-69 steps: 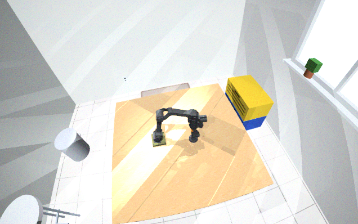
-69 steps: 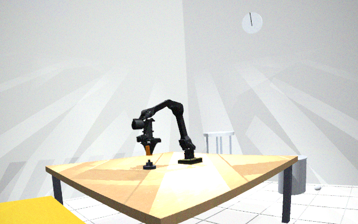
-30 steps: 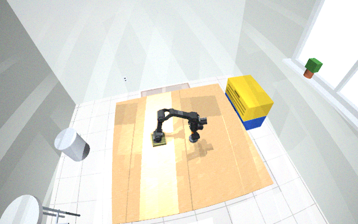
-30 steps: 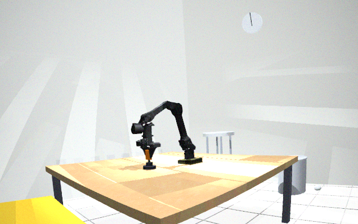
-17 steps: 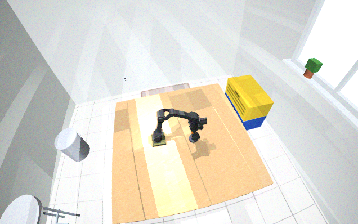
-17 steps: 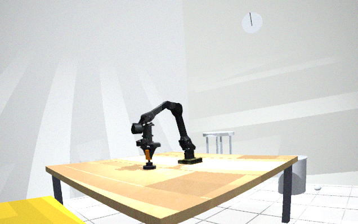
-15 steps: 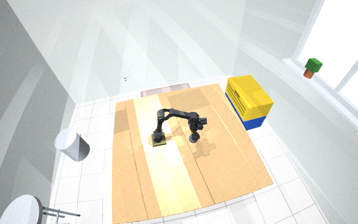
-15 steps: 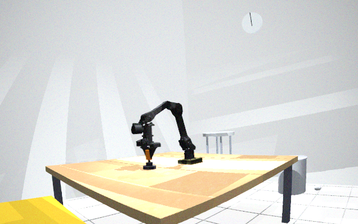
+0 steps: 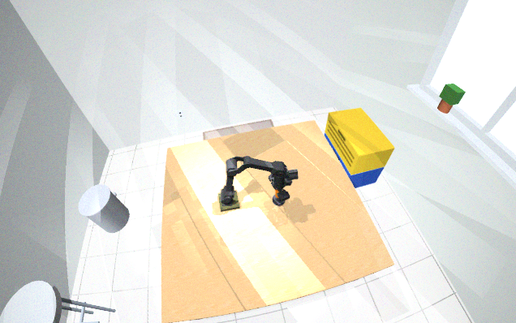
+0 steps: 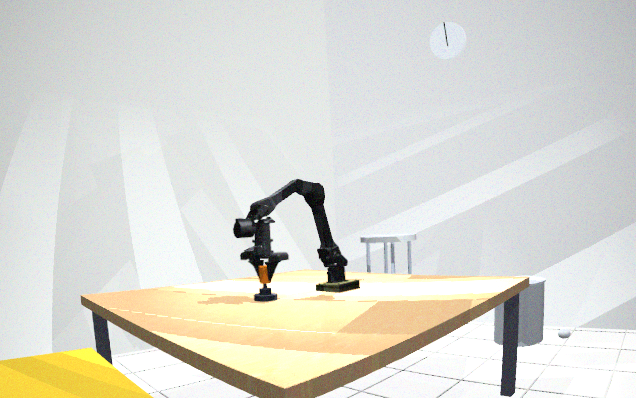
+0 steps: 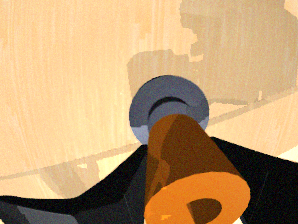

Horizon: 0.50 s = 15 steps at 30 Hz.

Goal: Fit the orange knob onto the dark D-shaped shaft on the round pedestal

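The orange knob (image 9: pixel 277 191) (image 10: pixel 263 274) (image 11: pixel 192 152) is held roughly upright directly over the round pedestal (image 10: pixel 265 297) (image 11: pixel 170 86) (image 9: pixel 277 201). My gripper (image 10: pixel 264 279) (image 11: pixel 177 147) is shut on the knob, with one black finger on each side. In the exterior view a short dark piece of the shaft (image 10: pixel 265 285) shows between the knob's lower end and the pedestal, so the knob is not down on the pedestal. Whether the shaft's tip is inside the hole is hidden. The wrist view shows the opening in the knob's top; the shaft's flat side is hidden.
The arm's base (image 9: pixel 230 201) (image 10: pixel 338 285) stands on the wooden table (image 9: pixel 284 251) (image 10: pixel 280 320), to one side of the pedestal. A yellow and blue cabinet (image 9: pixel 359 139) stands beyond the table's edge, and a grey bin (image 9: pixel 106 208) on the opposite side.
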### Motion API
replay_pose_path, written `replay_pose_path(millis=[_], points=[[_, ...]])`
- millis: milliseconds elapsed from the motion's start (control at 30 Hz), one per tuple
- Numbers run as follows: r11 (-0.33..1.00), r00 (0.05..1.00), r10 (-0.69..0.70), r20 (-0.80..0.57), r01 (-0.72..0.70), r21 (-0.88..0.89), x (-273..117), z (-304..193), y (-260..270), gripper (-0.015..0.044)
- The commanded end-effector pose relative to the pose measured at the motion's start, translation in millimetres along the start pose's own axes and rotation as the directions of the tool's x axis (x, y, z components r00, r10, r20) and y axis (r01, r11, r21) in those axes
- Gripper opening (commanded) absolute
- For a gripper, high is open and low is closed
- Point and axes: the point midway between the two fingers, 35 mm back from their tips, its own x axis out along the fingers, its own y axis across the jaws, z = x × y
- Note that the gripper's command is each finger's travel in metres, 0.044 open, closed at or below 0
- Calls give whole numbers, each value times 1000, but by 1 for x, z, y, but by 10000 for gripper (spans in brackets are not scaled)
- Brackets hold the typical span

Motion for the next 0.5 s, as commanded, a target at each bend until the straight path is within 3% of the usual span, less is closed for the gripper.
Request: replay_pose_path(millis=[0, 467], points=[[1000, 1000, 0, 11, 1, -18, -3, 2, 0, 0], [1000, 1000, 0, 11, 1, -18, 2, 4, -1, 0]])
